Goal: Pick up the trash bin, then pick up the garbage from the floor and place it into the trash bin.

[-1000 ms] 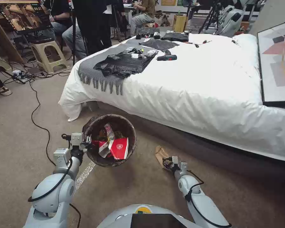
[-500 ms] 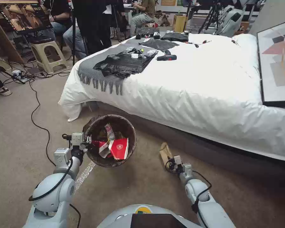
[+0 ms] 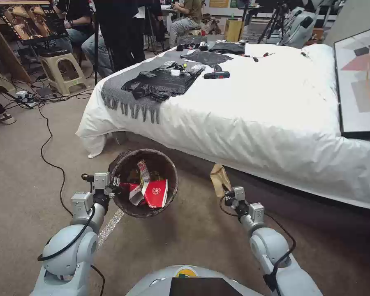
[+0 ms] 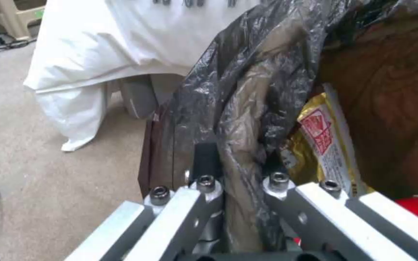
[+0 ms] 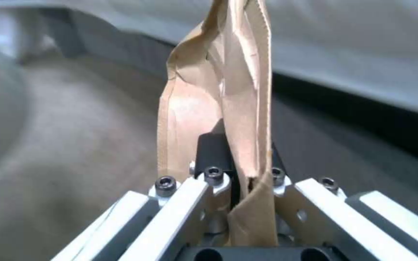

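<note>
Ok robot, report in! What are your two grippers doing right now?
Left gripper shut on trash bin rim, bin held off the floor. Right gripper shut on brown paper bag, lifted beside the bed. Nothing between bag and bin.

- Open carpet [image 3: 185, 234] between trash bin [image 3: 168, 193] and paper bag [image 3: 219, 179]: room to pass.
- Bin mouth half filled by red cup [image 3: 155, 193] and wrappers; far half free.
- Left gripper [image 3: 114, 184] clamped on bin rim, blocking that side.
- Right gripper [image 3: 229, 193] pinching bag, just beside bed [image 3: 255, 119] edge; bed overhang walls off far side.
- Black cable [image 3: 49, 160] crossing carpet at left.
</note>
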Robot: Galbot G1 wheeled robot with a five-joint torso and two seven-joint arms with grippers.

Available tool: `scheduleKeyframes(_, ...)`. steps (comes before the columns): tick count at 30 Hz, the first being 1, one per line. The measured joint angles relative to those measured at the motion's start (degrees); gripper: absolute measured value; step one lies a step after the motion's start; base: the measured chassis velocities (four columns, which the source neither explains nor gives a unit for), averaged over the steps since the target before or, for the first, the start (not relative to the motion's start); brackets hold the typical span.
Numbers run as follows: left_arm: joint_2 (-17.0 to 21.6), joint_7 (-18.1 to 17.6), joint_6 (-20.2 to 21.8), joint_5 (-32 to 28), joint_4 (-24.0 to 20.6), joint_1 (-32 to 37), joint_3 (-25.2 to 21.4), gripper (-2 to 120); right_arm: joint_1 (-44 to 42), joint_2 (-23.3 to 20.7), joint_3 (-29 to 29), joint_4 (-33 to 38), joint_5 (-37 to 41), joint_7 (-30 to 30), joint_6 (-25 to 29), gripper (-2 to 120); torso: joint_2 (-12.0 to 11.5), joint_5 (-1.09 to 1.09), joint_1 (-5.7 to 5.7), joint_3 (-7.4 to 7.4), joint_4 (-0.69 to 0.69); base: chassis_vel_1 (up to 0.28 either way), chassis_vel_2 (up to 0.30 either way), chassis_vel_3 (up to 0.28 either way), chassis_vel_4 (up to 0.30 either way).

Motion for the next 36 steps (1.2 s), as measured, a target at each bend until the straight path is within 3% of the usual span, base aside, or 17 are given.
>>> scheduleKeyframes(6, 0.1, -0.3, 0.3, 0.0, 0.2, 0.0, 0.3, 3, -2.8, -0.9, -3.1, 10.5, -0.5, -1.8, -1.2, 0, 0.0, 0.00, 0.00, 0.00, 0.00, 0.000, 0.000, 0.000, 0.000)
scheduleKeyframes(18, 0.7, -0.5, 0.7, -0.3, 0.7, 0.0, 0.4, 3, 2.1, -3.7, -9.1, 19.5, 0.6, -6.5, -5.9, 0, 0.0, -0.01, 0.00, 0.00, 0.01, 0.000, 0.000, 0.000, 0.000)
scheduleKeyframes(26, 1.2, -0.5, 0.9, 0.4, 1.2, -0.2, 1.1, 3, 6.5, -5.6, -13.6, 19.1, 2.2, -8.8, -7.5, 0, 0.0, 0.00, 0.00, 0.00, 0.01, 0.000, 0.000, 0.000, 0.000)
scheduleKeyframes(29, 1.5, -0.5, 1.1, 0.4, 1.9, -0.6, 1.1, 3, 8.4, -6.4, -17.8, 16.9, 2.1, -8.9, -7.6, 0, 0.0, 0.00, 0.00, 0.00, 0.00, 0.000, 0.000, 0.000, 0.000)
scheduleKeyframes(36, 1.4, -0.5, 1.8, -0.4, 2.6, -1.2, 1.4, 3, 13.0, -5.1, -24.2, 12.8, 1.8, -8.1, -7.9, 0, 0.0, -0.01, 0.00, 0.00, 0.00, 0.000, 0.000, 0.000, 0.000)
